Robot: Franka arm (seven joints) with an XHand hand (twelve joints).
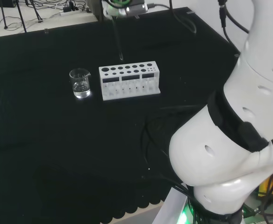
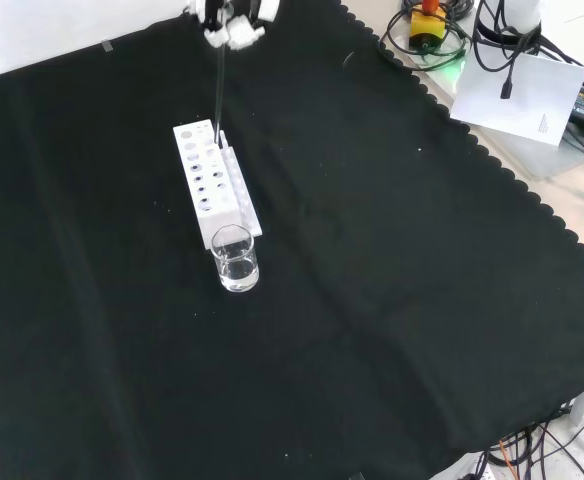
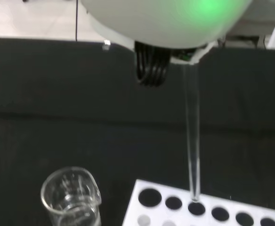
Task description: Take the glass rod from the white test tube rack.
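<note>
Upright, the thin clear glass rod point(image 3: 192, 136) hangs just above the white rack point(image 1: 129, 81).

Glossy white arm links point(image 1: 230, 154), black band, black cables, green glow.

a clear glass beaker point(image 1: 80, 83) stands upright on my black cloth point(image 1: 57, 154), and it seems to hold a little clear liquid, though the glass makes that hard to judge. in the front view a white sheet of paper point(image 2: 520, 97) lies beyond the cloth's scalloped edge at the upper right, amid black cables point(image 2: 492, 45).
</note>
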